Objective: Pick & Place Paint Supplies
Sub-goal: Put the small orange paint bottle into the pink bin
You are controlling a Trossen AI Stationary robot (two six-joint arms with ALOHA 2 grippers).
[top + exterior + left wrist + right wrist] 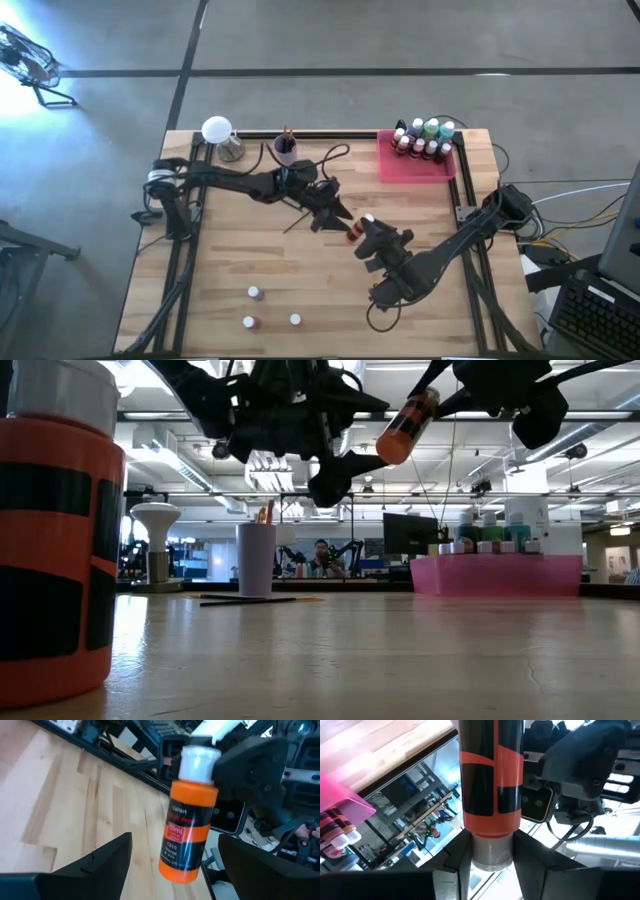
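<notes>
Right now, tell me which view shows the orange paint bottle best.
The left wrist view: the orange paint bottle shows whole, label facing. The right wrist view crops it, the right gripper shut on its cap. The low view shows it tilted; the high view, barely.

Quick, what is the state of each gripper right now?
Left gripper: open, fingertips just short of the orange white-capped paint bottle, not gripping it.
Right gripper: closed on that bottle's cap end, holding it above the table.

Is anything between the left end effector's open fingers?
Left wrist view: not yet; the small orange white-capped paint bottle, held at its cap by the right end effector, hangs just beyond the left end effector's fingertips, untouched.
</notes>
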